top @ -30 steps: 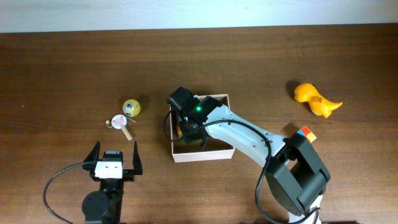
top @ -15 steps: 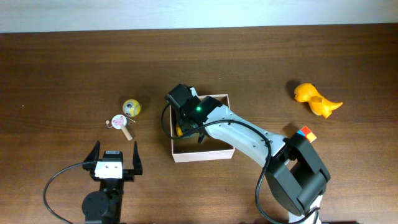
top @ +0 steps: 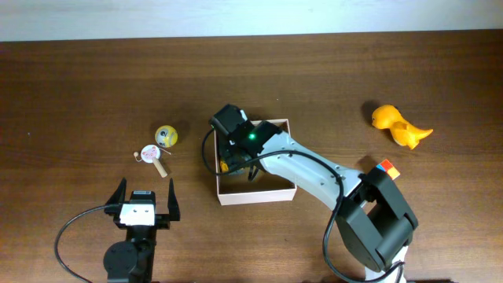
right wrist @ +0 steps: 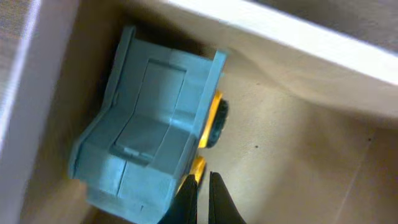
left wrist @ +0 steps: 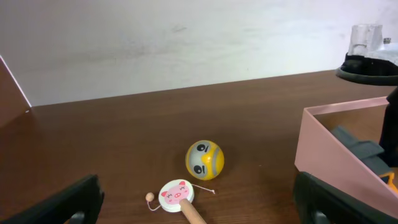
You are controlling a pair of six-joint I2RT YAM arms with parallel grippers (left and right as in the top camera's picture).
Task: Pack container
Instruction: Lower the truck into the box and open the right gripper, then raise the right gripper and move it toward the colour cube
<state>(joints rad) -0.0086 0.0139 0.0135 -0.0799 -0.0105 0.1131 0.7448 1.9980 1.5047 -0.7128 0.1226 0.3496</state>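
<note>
Nearest the robot, the left gripper (top: 146,189) hangs over the brown table (top: 78,94) with its claw spread wide and nothing in it, at 8 o'clock from the container (top: 258,196). The container sits mid-table, open side up. It is square, so no axis is the long one, and its walls run almost 12-to-6 and 9-to-3. The right gripper (right wrist: 202,193) reaches down inside it, its claw narrowed to a sliver with nothing between the tips. Just beyond them a grey-blue toy truck (right wrist: 149,143) with yellow wheels lies against the 9 o'clock wall. A pig-faced rattle (top: 149,153) lies at 9 o'clock, a yellow ball (top: 166,135) toward 10 and an orange toy (top: 399,126) far off near 3.
</note>
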